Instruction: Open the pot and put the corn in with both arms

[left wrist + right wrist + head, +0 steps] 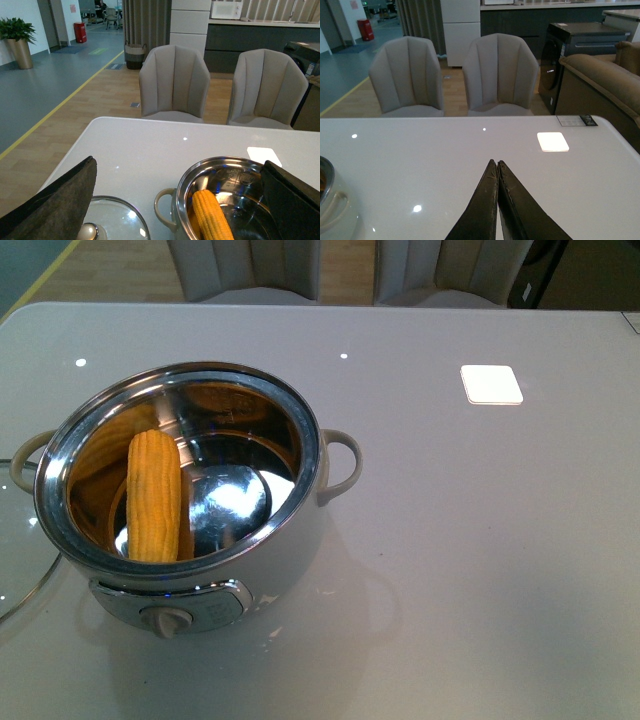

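- The corn cob lies inside the pot, leaning against the left side of the shiny steel inner bowl, its tapered end pointing away from the front knob; its yellow reflection shows on the bowl wall.
- The pot stands uncovered on the pale table, left of centre in the front view, one loop handle sticking out on the right.
- The glass lid lies flat on the table just to the left of the pot, its steel rim close to the pot's side.
- The left gripper is spread wide, one finger over the lid and the other over the pot, holding nothing.
- The right gripper is pressed together, tips touching, empty, above bare table.
- A white square of reflected light sits well apart to the right.
- Two grey chairs stand beyond the far edge.
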